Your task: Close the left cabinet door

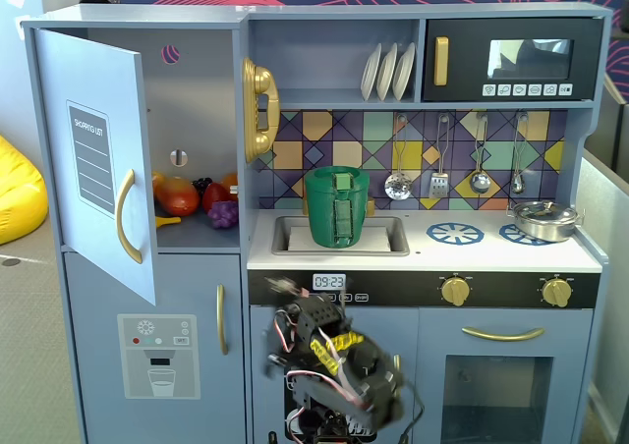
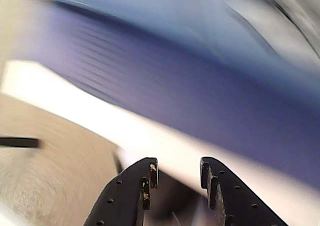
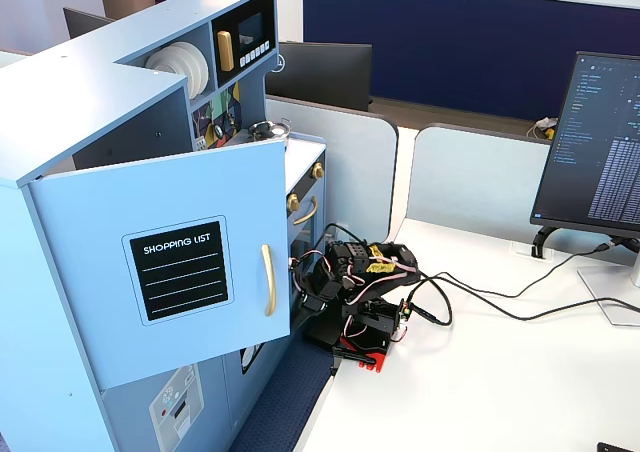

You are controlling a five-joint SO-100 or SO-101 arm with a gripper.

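Your left cabinet door (image 1: 96, 159) stands wide open, swung out on its hinge at the left edge of the toy kitchen (image 1: 413, 17) in a fixed view, so that its chalkboard label (image 3: 181, 269) and curved gold handle (image 3: 267, 280) face out into the room. Behind it the open compartment shows toy fruit (image 1: 197, 200) on its shelf. Nothing of the closing looks done: the panel is well away from its frame, and the whole swing is left.

Your arm (image 3: 358, 290) sits folded low on the white tabletop (image 3: 500, 392) in front of the section below the sink, near the door's free edge but apart from it. In the wrist view the jaws (image 2: 179, 168) stand a little apart with nothing between them; that picture is smeared, so you cannot read what they face.

Around you: the lower blue door with the dispenser graphic (image 1: 157, 356) is shut, a green pot (image 1: 336, 206) sits in the sink, and a monitor (image 3: 598, 157) with trailing cables (image 3: 500, 302) stands well off to the side. Nothing blocks the door's swing, as far as I can judge; you must raise the arm and get outside the panel to push it.
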